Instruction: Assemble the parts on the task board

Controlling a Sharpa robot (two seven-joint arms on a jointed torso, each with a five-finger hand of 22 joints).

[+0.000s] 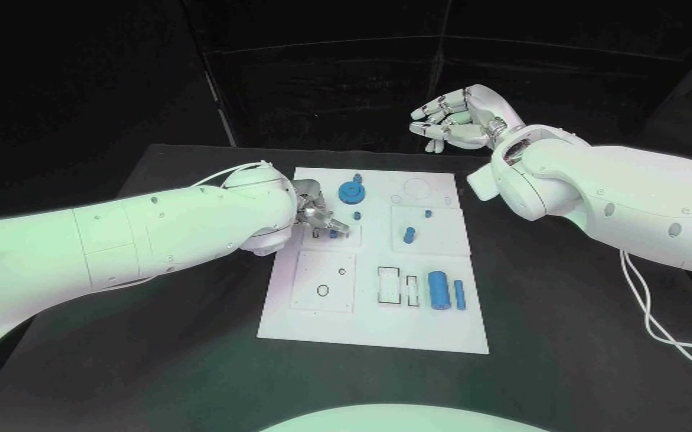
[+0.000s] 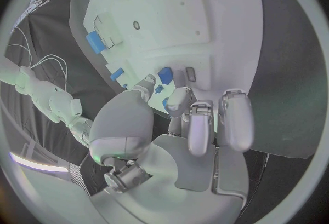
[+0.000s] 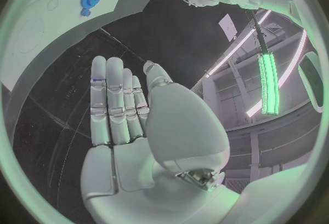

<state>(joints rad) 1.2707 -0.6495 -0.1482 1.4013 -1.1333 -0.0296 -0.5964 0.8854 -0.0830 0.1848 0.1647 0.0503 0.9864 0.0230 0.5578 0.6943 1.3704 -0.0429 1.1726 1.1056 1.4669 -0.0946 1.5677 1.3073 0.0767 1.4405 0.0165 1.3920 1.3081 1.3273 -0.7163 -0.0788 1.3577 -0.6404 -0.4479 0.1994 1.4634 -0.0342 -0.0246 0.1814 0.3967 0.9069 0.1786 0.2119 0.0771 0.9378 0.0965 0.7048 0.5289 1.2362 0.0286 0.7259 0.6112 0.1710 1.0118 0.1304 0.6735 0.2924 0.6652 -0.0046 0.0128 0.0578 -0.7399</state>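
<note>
The white task board (image 1: 306, 302) lies in the middle of the black table. On it are a round blue part (image 1: 352, 191), a blue peg (image 1: 408, 233) and two blue cylinders (image 1: 438, 290) side by side. My left hand (image 1: 320, 220) hangs low over the board's left half, fingers curled, and a small blue part (image 2: 159, 89) sits on the board below, out of its grip. A square blue part (image 2: 165, 74) stands just beyond those fingers. My right hand (image 1: 454, 117) is raised beyond the board's far right corner, fingers (image 3: 117, 98) partly curled, holding nothing.
Empty outlined recesses (image 1: 389, 285) mark the board's near half. A thin cable (image 1: 642, 302) trails along the table on the right. Black table (image 1: 577, 352) stretches around the board on all sides, with its far edge (image 1: 216, 148) behind.
</note>
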